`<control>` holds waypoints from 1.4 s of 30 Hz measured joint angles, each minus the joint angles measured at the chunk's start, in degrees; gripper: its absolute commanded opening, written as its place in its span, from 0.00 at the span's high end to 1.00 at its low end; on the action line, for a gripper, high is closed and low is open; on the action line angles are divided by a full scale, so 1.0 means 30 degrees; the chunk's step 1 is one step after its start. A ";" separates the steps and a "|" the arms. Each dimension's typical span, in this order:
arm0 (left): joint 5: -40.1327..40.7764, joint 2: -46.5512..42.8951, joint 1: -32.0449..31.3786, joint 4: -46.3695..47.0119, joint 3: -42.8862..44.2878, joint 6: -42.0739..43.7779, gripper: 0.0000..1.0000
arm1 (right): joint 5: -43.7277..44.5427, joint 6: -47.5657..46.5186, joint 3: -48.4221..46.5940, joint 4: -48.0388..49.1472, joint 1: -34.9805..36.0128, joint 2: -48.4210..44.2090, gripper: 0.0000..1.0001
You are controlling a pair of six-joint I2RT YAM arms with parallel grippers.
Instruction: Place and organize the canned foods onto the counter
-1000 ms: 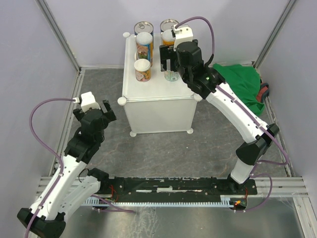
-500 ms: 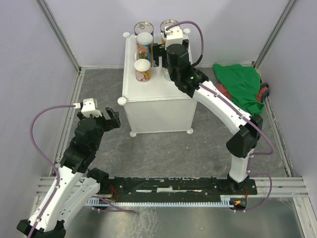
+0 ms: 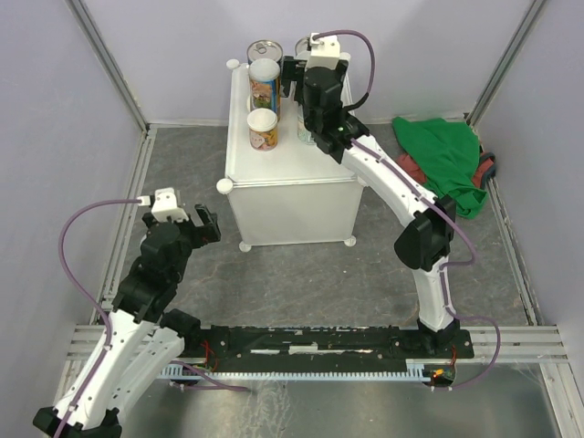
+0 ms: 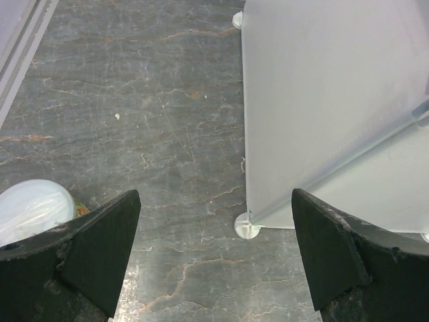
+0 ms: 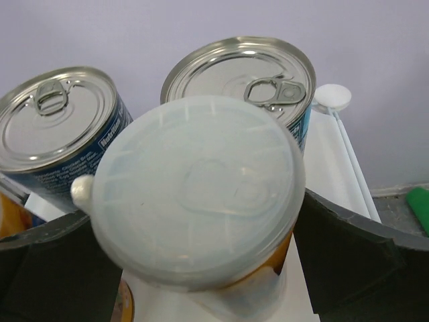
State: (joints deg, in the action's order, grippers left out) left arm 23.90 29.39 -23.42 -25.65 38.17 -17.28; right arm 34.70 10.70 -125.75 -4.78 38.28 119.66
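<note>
Right gripper is held over the far right part of the counter, with its jaws spread wide to either side of an orange-labelled can whose white lid is seen from above. This can stands upright on the counter's top, and whether the fingers touch it cannot be told. Just behind it, along the far edge, two blue-labelled cans with silver pull-tab tops stand side by side, the left blue can toward the far left corner and the right blue can beside the far right corner knob. Along the left edge a colourful can and a yellow-labelled can, both white-lidded, are lined up toward the near edge. A pale green can is partly hidden under the right arm near the middle of the top. The left gripper is held over the grey floor just off the counter's near left corner, jaws spread wide, with floor and the counter's bottom corner seen between them.
</note>
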 measured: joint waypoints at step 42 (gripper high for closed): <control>-0.0153 -0.0022 0.0000 -0.0561 -0.0036 0.0554 0.01 | -0.0204 0.0401 -0.0197 0.0583 0.0131 0.0277 0.01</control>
State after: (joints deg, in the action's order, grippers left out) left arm 23.44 29.32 -23.42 -27.33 38.06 -15.62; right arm 34.09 11.90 -126.34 -3.03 38.68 120.49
